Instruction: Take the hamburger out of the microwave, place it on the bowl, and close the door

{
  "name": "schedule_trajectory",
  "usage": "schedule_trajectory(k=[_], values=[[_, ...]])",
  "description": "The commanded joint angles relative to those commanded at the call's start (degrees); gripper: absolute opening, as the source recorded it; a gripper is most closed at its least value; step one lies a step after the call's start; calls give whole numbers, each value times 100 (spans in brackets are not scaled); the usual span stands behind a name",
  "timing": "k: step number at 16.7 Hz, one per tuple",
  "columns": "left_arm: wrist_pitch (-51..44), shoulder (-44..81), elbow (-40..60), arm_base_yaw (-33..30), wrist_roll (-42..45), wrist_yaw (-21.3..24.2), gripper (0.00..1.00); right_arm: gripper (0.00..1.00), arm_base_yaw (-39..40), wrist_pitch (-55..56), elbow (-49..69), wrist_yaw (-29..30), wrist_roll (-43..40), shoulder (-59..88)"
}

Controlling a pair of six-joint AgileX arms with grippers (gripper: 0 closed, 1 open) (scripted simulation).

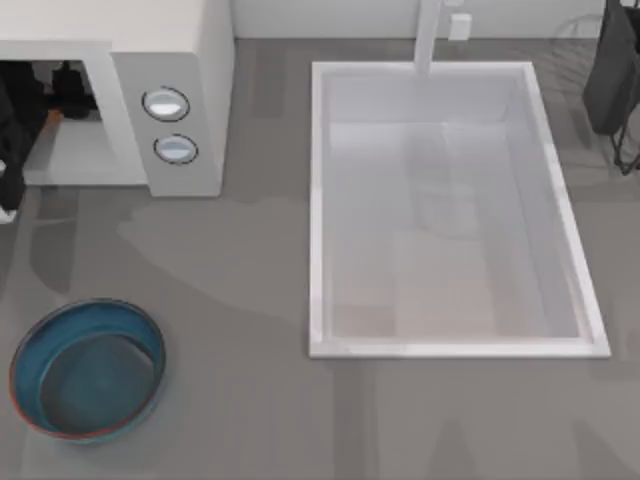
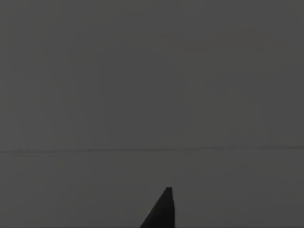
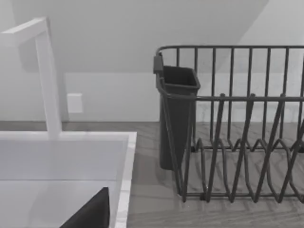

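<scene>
Far-left corner of the counter: boxy off-white microwave, front facing the near edge, two round silver-grey dials one above the other on its right panel, pale cavity open to view.
Hamburger: small orange-brown patch inside the cavity, towards its left and back, right against the dark arm; little of it can be seen.
Left gripper: black shape reaching into the cavity from the left edge of the top view, just beside the hamburger; how wide it stands, and whether it has hold of the hamburger, cannot be told.
Left wrist view: dark.
Near-left corner of the counter: round deep teal-blue bowl with a thin reddish-brown rim, upright, nothing in it, well apart from the microwave.
Middle to right of the counter: white rectangular sink, with a white square-section tap at its far edge.
Far-right corner of the counter: dark wire dish rack with a dark cutlery holder hung on its end nearest the sink.
Right gripper: one dark part over the sink's rim in the right wrist view, facing the rack; its grip cannot be told.
</scene>
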Motion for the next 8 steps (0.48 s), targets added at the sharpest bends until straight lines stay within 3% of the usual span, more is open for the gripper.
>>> schedule_trajectory(k=[8], values=[[2014,-1296,-3519,245,44,225,0,100,0,0,0,0,0,0]])
